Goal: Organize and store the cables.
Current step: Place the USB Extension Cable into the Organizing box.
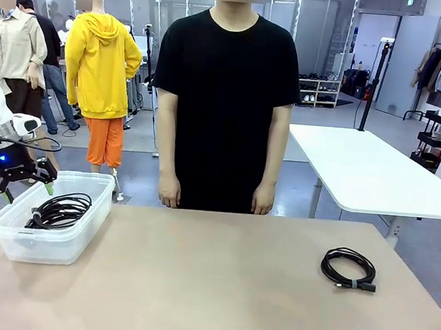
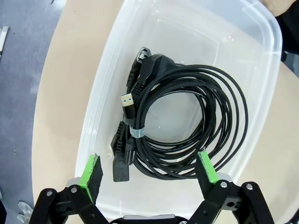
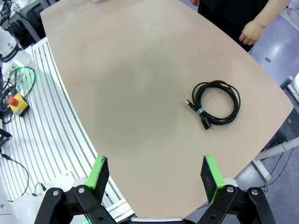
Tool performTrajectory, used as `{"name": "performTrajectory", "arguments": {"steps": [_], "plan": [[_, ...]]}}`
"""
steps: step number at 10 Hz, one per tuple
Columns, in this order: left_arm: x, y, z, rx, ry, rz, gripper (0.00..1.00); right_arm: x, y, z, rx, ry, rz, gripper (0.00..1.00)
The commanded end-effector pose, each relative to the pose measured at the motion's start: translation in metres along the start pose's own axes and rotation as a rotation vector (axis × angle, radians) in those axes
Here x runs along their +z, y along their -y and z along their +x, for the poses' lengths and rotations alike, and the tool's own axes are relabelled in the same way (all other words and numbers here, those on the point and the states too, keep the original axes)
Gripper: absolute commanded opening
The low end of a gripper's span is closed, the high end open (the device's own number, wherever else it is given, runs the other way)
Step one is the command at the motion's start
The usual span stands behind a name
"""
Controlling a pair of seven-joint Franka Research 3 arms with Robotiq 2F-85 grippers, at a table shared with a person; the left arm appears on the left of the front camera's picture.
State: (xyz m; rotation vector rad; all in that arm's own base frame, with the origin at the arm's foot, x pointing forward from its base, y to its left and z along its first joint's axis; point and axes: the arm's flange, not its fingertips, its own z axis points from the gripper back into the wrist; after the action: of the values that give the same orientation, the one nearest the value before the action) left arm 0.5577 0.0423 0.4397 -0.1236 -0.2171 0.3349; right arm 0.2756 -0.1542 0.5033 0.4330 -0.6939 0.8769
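Left pincer hangs open w/ nothing in it, over the clear bin at the far-left corner of the desk. In the left wrist view the bundled cables lie flat on the bin floor straight below, showing btwn the two green pads; no contact. The bundle is several black loops stacked, roughly round, w/ a pale tie on the side where the plugs bunch. Plugs line up along one long wall of the bin. A USB plug w/ a blue insert points away from the pincer, & a chunky plug sits at the far end of that line. Bare bin floor shows round the bundle, most at the far end.

Right pincer is also open & empty, high over the desk edge on the robot's side. The lone cable lies well ahead of it, off to picture right in that view, near the curved desk edge. Wide bare desk lies btwn pincer & coil. The coil is flat & slightly oval, w/ tie & plug ends on the side toward the pincer. In the front view it sits on the desk's right half, well apart from the bin.

At the far edge a person stands, arms down, hands off the desk.
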Motion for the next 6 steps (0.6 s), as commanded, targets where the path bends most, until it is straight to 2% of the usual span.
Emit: {"name": "performTrajectory", "arguments": {"steps": [1,5,6], "plan": [[0.0,-0.001,0.001,0.002,0.002,0.0,1.0,0.002,0.001,0.0,0.016,0.012,0.007,1.0],[0.0,0.0,0.0,0.0,0.0,0.0,1.0,0.002,0.001,0.0,0.016,0.012,0.007,1.0],[0.01,0.019,0.003,-0.092,-0.005,-0.007,1.0,0.002,0.001,0.0,0.016,0.012,0.007,1.0]]}}
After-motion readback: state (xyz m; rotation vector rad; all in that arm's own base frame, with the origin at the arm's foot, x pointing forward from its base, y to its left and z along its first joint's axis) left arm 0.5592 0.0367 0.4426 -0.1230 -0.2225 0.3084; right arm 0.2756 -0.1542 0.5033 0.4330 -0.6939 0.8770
